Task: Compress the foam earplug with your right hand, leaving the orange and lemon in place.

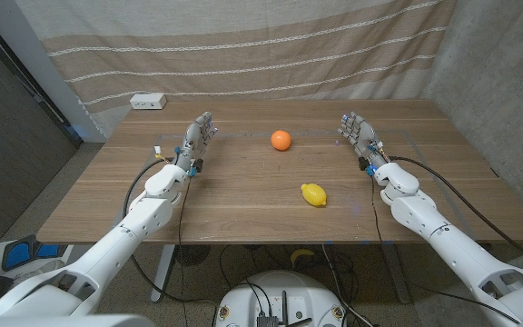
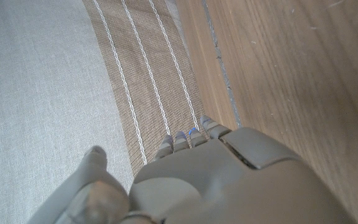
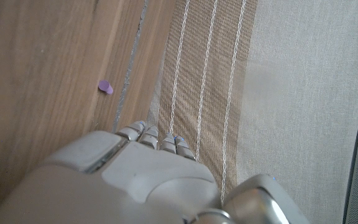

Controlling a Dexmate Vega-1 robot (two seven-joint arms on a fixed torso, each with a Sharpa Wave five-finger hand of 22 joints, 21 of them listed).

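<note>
The left hand (image 1: 198,136) is held above the table (image 1: 243,204) with its fingers (image 1: 205,124) raised and apart, holding nothing; the left wrist view shows the back of this hand (image 2: 229,180) with its fingertips (image 2: 191,140) reaching toward the striped curtain (image 2: 142,81). A white box (image 1: 148,102) sits at the table's far edge, beyond and outward of that hand.

The orange (image 1: 281,139) lies between the two hands, somewhat nearer the right one and level with both sets of fingers. The lemon (image 1: 313,194) lies nearer the robot than the orange, inward of the right wrist and well apart from the orange.

The right hand (image 1: 360,136) is also held with its fingers (image 1: 350,123) up and spread, grasping nothing. In the right wrist view the earplug (image 3: 105,87) shows as a small purple stub with a rounded end, lying on its side on the wood ahead of the right hand's fingertips (image 3: 143,132), near the table's far edge and clear of the hand. In the head view the earplug is too small to make out.
</note>
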